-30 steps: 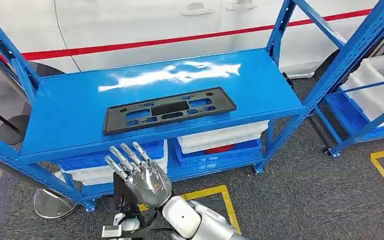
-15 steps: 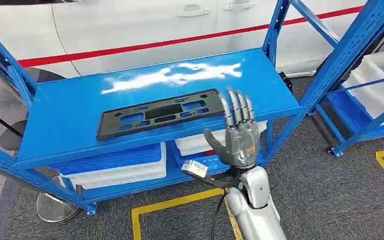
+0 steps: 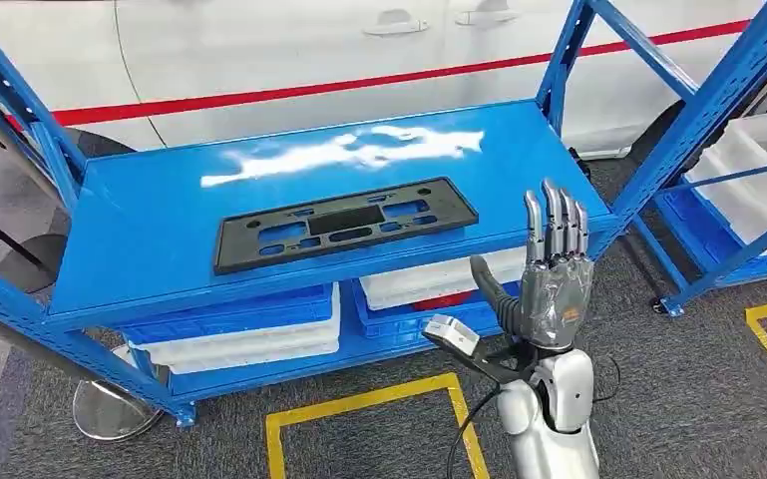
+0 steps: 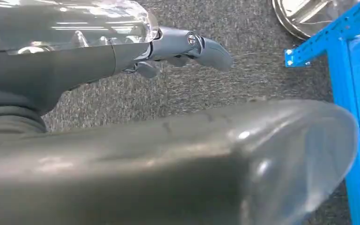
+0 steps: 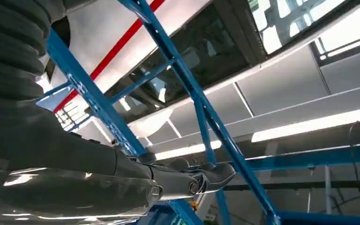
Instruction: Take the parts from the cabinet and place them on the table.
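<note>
Part: you had the black slotted panel [image 3: 344, 224] lying flat on the blue shelf [image 3: 160, 220], near its front edge, toward the middle
Bins: below that shelf you saw white trays in blue crates [image 3: 229, 329] on the lower level
Right hand [image 3: 551, 269]: you held it upright in front of the shelf's front right corner, fingers straight and close together, thumb out, gripping nothing, apart from the panel
Left hand [image 4: 121, 51]: you had it over grey carpet beside the shelf's leg, fingers extended, holding nothing
</note>
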Controlling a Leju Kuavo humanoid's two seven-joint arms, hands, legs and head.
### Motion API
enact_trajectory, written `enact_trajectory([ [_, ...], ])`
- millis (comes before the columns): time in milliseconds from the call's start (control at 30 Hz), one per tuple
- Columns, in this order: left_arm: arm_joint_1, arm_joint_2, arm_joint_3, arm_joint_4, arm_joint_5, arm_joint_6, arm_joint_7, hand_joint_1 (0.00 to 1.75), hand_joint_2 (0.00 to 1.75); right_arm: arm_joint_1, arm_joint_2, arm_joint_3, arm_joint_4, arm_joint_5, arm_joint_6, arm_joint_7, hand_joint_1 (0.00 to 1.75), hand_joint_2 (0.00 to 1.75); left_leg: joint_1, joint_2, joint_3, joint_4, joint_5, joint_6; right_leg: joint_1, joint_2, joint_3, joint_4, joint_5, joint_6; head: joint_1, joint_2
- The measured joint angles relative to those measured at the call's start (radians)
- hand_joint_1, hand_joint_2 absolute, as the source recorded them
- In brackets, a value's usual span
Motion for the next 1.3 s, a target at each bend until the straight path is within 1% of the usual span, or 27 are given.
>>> enact_trajectory([
  [33,0.0,0.0,0.003,0.0,-0.009,-0.006,0.0,0.0,0.0,0.006,0.0,-0.003,-0.003,0.015,0.0,0.003,0.0,1.75,-0.004,0.0,-0.001,0.002,-0.002,-0.004,0.002,0.0,0.028,-0.059,0.004,-0.006,0.0,0.0],
  [67,0.001,0.0,0.01,-0.001,-0.016,-0.01,0.0,0.0,0.0,0.013,0.0,-0.003,-0.003,0.024,0.0,0.008,0.0,1.75,-0.009,-0.001,-0.005,0.008,-0.006,-0.01,0.006,0.0,0.033,-0.074,0.0,-0.008,-0.002,0.0],
  [133,0.0,0.0,0.023,-0.003,-0.034,-0.007,0.0,0.0,0.0,0.035,-0.003,0.005,-0.003,0.034,0.0,0.075,0.0,1.75,-0.008,0.0,-0.004,0.002,-0.003,-0.02,0.01,0.001,0.029,-0.071,0.0,-0.014,-0.001,0.0],
  [167,0.001,0.0,0.027,-0.004,-0.049,-0.003,0.0,0.0,0.0,0.04,-0.007,0.016,-0.002,0.05,0.0,0.095,0.0,1.75,-0.008,0.0,-0.003,0.001,-0.002,-0.027,0.007,0.001,0.029,-0.075,0.002,-0.022,0.0,0.0],
  [200,0.001,0.001,0.032,-0.007,-0.059,0.001,-0.001,0.0,0.0,0.04,-0.01,0.026,0.001,0.069,0.0,0.095,0.0,1.75,-0.006,0.0,-0.006,0.006,-0.01,-0.032,-0.001,0.001,0.033,-0.084,0.009,-0.031,-0.001,0.0],
  [233,0.002,0.002,0.039,-0.007,-0.065,0.002,-0.002,0.0,0.0,0.04,-0.01,0.033,0.005,0.077,0.0,0.097,0.0,1.75,-0.004,-0.001,-0.014,0.033,-0.032,-0.037,-0.001,0.001,0.034,-0.086,0.009,-0.037,-0.002,0.0],
  [300,-0.001,0.002,0.055,-0.007,-0.076,0.001,-0.002,0.0,0.0,0.044,-0.009,0.044,0.022,0.091,0.001,0.098,0.0,1.75,-0.001,0.0,-0.081,0.179,-0.113,-0.044,0.001,-0.001,0.034,-0.085,0.008,-0.042,-0.003,0.0],
  [333,-0.001,0.002,0.065,-0.007,-0.078,-0.002,-0.002,0.0,0.0,0.046,-0.009,0.045,0.035,0.098,0.001,0.098,0.0,1.75,-0.001,0.0,-0.117,0.254,-0.142,-0.047,0.003,-0.002,0.033,-0.085,0.007,-0.043,-0.003,0.0],
  [367,-0.003,0.002,0.076,-0.007,-0.077,-0.004,-0.002,0.0,0.0,0.048,-0.01,0.048,0.053,0.104,0.001,0.098,0.0,1.75,-0.001,0.0,-0.138,0.299,-0.151,-0.049,0.004,-0.003,0.033,-0.085,0.007,-0.044,-0.003,0.0],
  [400,-0.003,0.002,0.089,-0.005,-0.076,-0.006,0.001,0.0,0.0,0.049,-0.01,0.056,0.076,0.112,0.001,0.103,0.0,1.75,-0.001,0.0,-0.139,0.3,-0.137,-0.049,0.004,-0.002,0.034,-0.084,0.007,-0.044,-0.003,0.0],
  [433,-0.007,0.002,0.1,-0.002,-0.077,-0.008,0.005,0.0,0.0,0.05,-0.01,0.064,0.091,0.125,0.001,0.109,0.0,1.75,-0.001,0.0,-0.122,0.26,-0.106,-0.048,0.004,-0.002,0.034,-0.083,0.006,-0.044,-0.003,0.0],
  [500,-0.016,0.003,0.124,0.002,-0.081,-0.027,0.021,0.0,0.0,0.047,-0.009,0.113,0.148,0.168,0.001,0.14,0.0,1.75,-0.001,0.0,-0.032,0.077,-0.011,-0.04,0.004,0.001,0.037,-0.078,0.002,-0.041,-0.003,0.0],
  [533,-0.02,0.003,0.132,0.003,-0.087,-0.041,0.022,0.0,0.0,0.046,-0.009,0.145,0.177,0.19,0.001,0.164,0.0,1.75,-0.002,0.001,-0.007,0.016,-0.007,-0.034,0.005,0.001,0.036,-0.076,0.0,-0.038,-0.003,0.0],
  [567,-0.027,0.003,0.142,0.004,-0.093,-0.058,0.021,0.0,0.0,0.042,-0.009,0.178,0.21,0.211,0.001,0.195,0.0,1.75,-0.008,0.0,-0.002,0.003,-0.01,-0.03,0.011,0.002,0.032,-0.07,-0.002,-0.033,-0.003,0.0],
  [667,-0.035,0.003,0.162,0.005,-0.112,-0.099,0.015,0.0,0.0,0.022,-0.006,0.265,0.311,0.231,0.001,0.26,0.0,1.75,-0.011,-0.004,-0.006,0.007,-0.006,-0.02,0.008,0.0,0.032,-0.077,0.003,-0.018,-0.001,0.0],
  [700,-0.037,0.001,0.169,0.005,-0.116,-0.108,0.014,0.0,0.0,0.012,-0.003,0.29,0.341,0.231,0.001,0.267,0.0,1.75,0.001,-0.003,0.0,-0.006,0.002,-0.01,0.012,0.001,0.03,-0.072,-0.002,-0.011,-0.002,0.0],
  [733,-0.039,0.002,0.173,0.006,-0.119,-0.112,0.012,0.0,0.0,0.005,-0.001,0.31,0.365,0.23,0.001,0.273,0.0,1.75,0.001,-0.001,0.001,-0.009,0.004,-0.005,0.009,0.001,0.025,-0.053,-0.019,-0.007,-0.001,0.0],
  [767,-0.042,0.002,0.176,0.006,-0.119,-0.113,0.01,0.0,0.0,-0.003,0.0,0.325,0.383,0.23,0.001,0.274,0.0,1.75,0.001,-0.001,0.0,-0.009,0.006,0.0,0.008,0.001,0.001,0.001,-0.056,-0.003,0.0,0.0],
  [833,-0.044,0.002,0.182,0.006,-0.119,-0.113,0.01,0.0,0.0,-0.007,0.0,0.344,0.417,0.23,0.001,0.279,0.0,1.75,0.0,-0.001,-0.002,-0.008,0.005,0.002,0.003,0.001,-0.079,0.169,-0.135,0.003,0.0,0.0],
  [867,-0.044,0.002,0.185,0.006,-0.119,-0.113,0.009,0.0,0.0,-0.007,0.0,0.349,0.43,0.23,0.001,0.279,0.0,1.75,0.0,-0.001,-0.002,-0.008,0.005,0.003,0.002,0.001,-0.108,0.227,-0.15,0.006,0.0,0.0],
  [900,-0.044,0.002,0.19,0.008,-0.119,-0.116,0.009,0.0,0.0,-0.008,-0.001,0.354,0.445,0.227,0.001,0.278,0.0,1.75,0.0,-0.001,-0.002,-0.008,0.005,0.002,0.0,0.001,-0.117,0.241,-0.142,0.007,0.0,0.0],
  [933,-0.044,0.002,0.193,0.008,-0.12,-0.122,0.008,0.0,0.0,-0.014,-0.001,0.36,0.462,0.22,0.001,0.275,0.0,1.75,0.0,-0.002,0.0,-0.008,0.004,0.001,-0.002,0.0,-0.102,0.206,-0.109,0.008,0.0,0.0],
  [1000,-0.045,0.001,0.198,0.01,-0.123,-0.136,0.005,0.0,0.0,-0.04,-0.005,0.373,0.499,0.195,0.001,0.244,0.0,1.75,0.001,-0.002,0.004,-0.006,0.001,-0.003,-0.004,0.0,-0.021,0.039,-0.017,0.004,0.0,0.0],
  [1033,-0.047,0.001,0.202,0.01,-0.124,-0.147,0.003,0.0,0.0,-0.056,-0.005,0.377,0.516,0.184,0.001,0.224,0.0,1.75,0.001,-0.002,0.004,-0.005,-0.001,-0.006,-0.004,0.0,0.022,-0.048,0.014,-0.001,0.001,0.0],
  [1067,-0.05,0.001,0.204,0.01,-0.125,-0.155,0.003,0.0,0.0,-0.072,-0.004,0.381,0.535,0.183,0.001,0.214,0.0,1.75,-0.007,-0.003,0.001,0.0,-0.004,-0.013,0.004,0.0,0.03,-0.073,-0.001,-0.005,0.0,0.0],
  [1267,-0.051,0.001,0.206,0.01,-0.126,-0.158,0.002,0.0,0.0,-0.077,-0.003,0.384,0.541,0.183,0.001,0.211,0.0,1.75,-0.007,-0.003,0.0,0.001,-0.004,-0.016,0.002,0.001,0.029,-0.073,0.002,-0.008,0.0,0.0],
  [1300,-0.052,0.001,0.211,0.01,-0.127,-0.164,0.001,0.0,0.0,-0.082,-0.003,0.39,0.552,0.183,0.001,0.208,0.0,1.75,-0.006,-0.003,-0.001,-0.001,-0.002,-0.021,0.002,0.001,0.027,-0.072,0.003,-0.011,-0.001,0.0],
])
